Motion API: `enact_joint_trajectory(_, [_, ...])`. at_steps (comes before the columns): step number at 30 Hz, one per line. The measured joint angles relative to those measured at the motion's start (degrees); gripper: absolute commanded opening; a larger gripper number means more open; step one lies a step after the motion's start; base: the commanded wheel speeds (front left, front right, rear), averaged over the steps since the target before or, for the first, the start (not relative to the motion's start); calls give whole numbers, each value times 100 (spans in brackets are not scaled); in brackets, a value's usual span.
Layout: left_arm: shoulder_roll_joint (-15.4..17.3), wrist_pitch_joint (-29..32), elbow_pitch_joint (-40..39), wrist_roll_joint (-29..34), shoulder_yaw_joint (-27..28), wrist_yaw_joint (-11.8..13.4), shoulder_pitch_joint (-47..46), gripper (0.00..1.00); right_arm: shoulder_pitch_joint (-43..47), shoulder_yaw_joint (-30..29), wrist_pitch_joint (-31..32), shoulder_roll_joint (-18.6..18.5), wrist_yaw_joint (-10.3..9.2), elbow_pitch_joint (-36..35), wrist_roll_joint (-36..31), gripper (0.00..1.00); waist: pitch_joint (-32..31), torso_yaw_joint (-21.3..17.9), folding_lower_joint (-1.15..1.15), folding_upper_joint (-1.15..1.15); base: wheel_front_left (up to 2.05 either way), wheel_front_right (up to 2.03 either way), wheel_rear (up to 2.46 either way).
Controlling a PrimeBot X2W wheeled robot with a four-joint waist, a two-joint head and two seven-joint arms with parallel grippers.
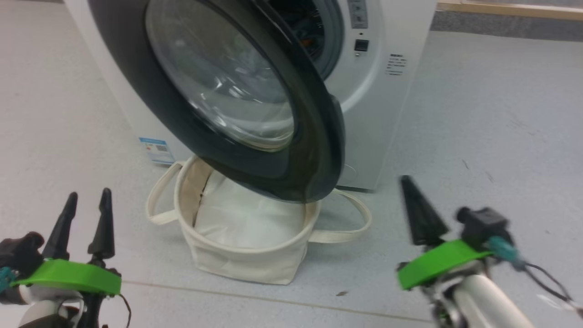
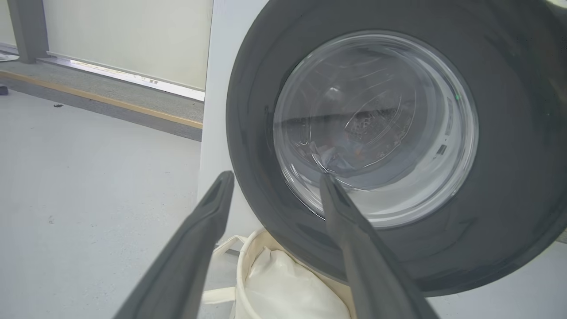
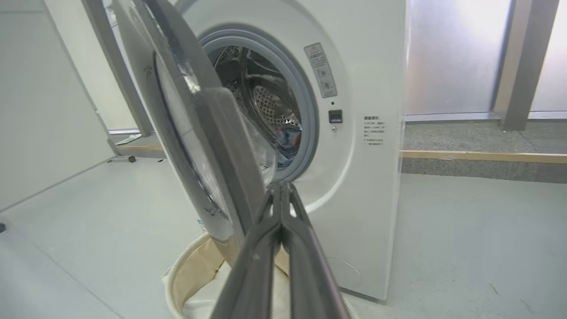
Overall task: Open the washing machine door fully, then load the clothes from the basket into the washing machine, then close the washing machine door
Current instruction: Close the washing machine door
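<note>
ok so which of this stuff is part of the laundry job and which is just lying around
Part of the job:
- washing machine
- washing machine door, standing open
- basket
- clothes, in the drum

Just lying about:
- wooden floor strip
- grey post

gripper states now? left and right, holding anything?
Left gripper: open, holding nothing.
Right gripper: shut, nothing between its fingers.
</note>
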Motion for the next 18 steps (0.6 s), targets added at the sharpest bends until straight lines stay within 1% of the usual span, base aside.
enact_joint_trajectory(5, [9,0,-59,-91,74,0,-5,100,-515,996,0,103,0,190,22,0,26,281,0,0,0,0,0])
enact_joint_trajectory(6, [9,0,-59,-91,74,0,-5,100,-515,996,0,103,0,190,22,0,26,281,0,0,0,0,0])
enact_joint_trajectory(10, [-9,0,-56,-103,-115,0,-13,100,-916,1380,0,109,0,614,156,0,76,589,0,0,0,0,0])
enact_joint_trajectory(14, [-18,0,-49,-147,-186,0,-92,100,-1302,1349,0,127,0,1132,227,0,165,915,0,0,0,0,0])
enact_joint_trajectory(18, [-21,0,-53,-159,-200,0,-202,100,-1545,961,0,113,0,1495,218,0,302,1200,0,0,0,0,0])
